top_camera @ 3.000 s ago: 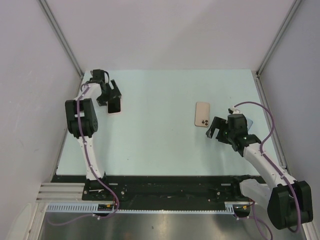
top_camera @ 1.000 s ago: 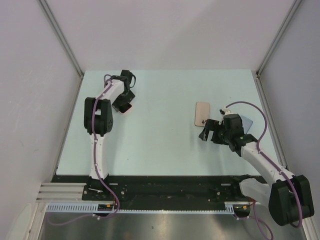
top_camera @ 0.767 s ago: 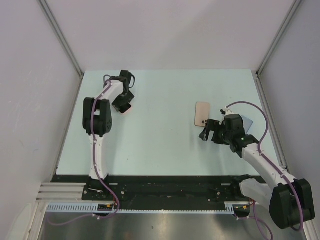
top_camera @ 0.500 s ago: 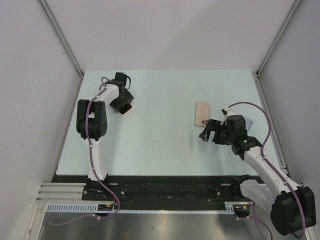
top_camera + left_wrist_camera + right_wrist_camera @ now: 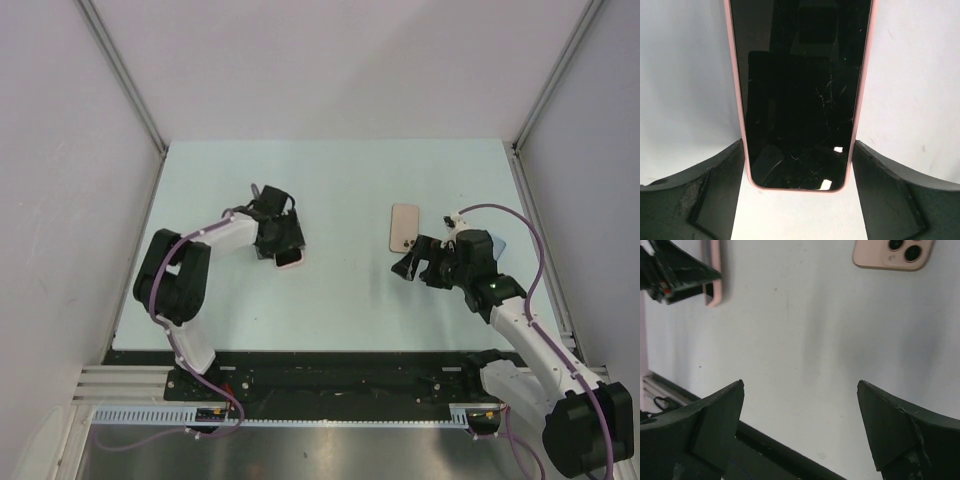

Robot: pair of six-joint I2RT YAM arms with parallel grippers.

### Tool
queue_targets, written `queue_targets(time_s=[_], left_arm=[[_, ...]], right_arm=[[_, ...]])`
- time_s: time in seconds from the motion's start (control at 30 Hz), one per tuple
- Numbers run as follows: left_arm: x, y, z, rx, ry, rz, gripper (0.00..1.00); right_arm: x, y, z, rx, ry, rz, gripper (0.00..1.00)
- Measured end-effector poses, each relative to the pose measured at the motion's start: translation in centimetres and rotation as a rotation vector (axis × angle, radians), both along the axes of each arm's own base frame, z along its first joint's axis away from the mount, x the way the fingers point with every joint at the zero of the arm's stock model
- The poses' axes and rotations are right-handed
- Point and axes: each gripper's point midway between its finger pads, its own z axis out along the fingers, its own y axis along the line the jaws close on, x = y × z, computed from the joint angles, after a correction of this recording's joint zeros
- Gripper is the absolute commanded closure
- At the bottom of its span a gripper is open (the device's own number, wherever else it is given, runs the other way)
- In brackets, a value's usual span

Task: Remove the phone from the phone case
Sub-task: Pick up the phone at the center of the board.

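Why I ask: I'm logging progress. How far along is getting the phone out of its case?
Done: nothing yet; the phone sits inside its pink case. In hand: the left gripper clamps the case by its sides. Left: the whole separation; the right gripper is open, empty, near a gold phone lying camera-up.
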Motion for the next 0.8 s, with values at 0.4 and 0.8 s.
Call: queue_targets(time_s=[0.4, 0.8], left_arm=[[-8.6, -8.2, 0.6, -0.181, 0.037, -0.419, 0.24], [-12.4, -10.5, 1.2, -0.357, 0.107, -0.542, 0.23]], right_arm=[[2.0, 4.5, 2.9, 0.270, 0.026, -0.059, 0.00], [4.0, 11.9, -4.2, 0.362, 0.278, -0.085, 0.15]])
